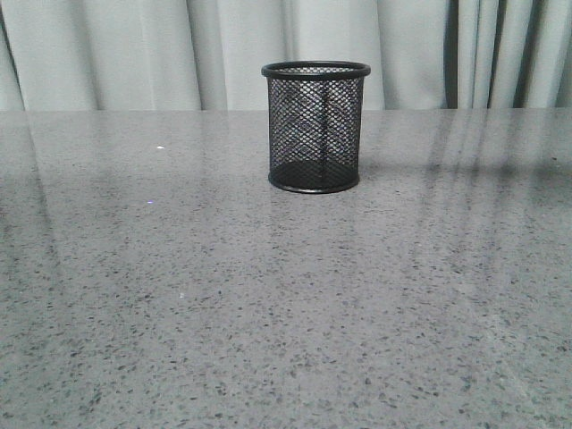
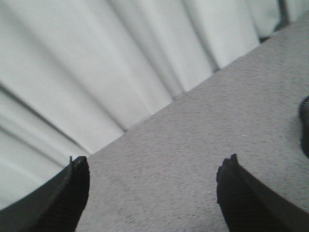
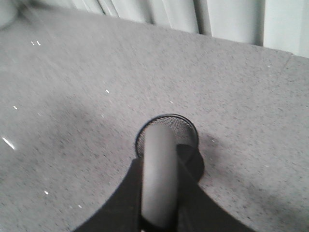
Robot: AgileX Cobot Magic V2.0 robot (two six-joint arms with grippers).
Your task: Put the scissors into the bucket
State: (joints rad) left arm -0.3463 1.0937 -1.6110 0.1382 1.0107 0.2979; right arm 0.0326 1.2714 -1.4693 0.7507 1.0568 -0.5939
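Observation:
The bucket [image 1: 315,125], a black wire-mesh cup, stands upright on the table at the far centre. Neither gripper shows in the front view. In the right wrist view my right gripper [image 3: 161,162] is shut on a grey, blurred, elongated thing, the scissors [image 3: 159,174]. It holds them above the bucket [image 3: 189,133], with their far end over the open mouth. No orange lining or blades can be made out. In the left wrist view my left gripper [image 2: 155,164] is open and empty above bare table. A dark rounded edge [image 2: 305,126] at that frame's border may be the bucket.
The grey speckled table [image 1: 268,313] stretches wide around the bucket. A pale pleated curtain [image 1: 134,54] hangs behind its far edge and also shows in the left wrist view [image 2: 96,72].

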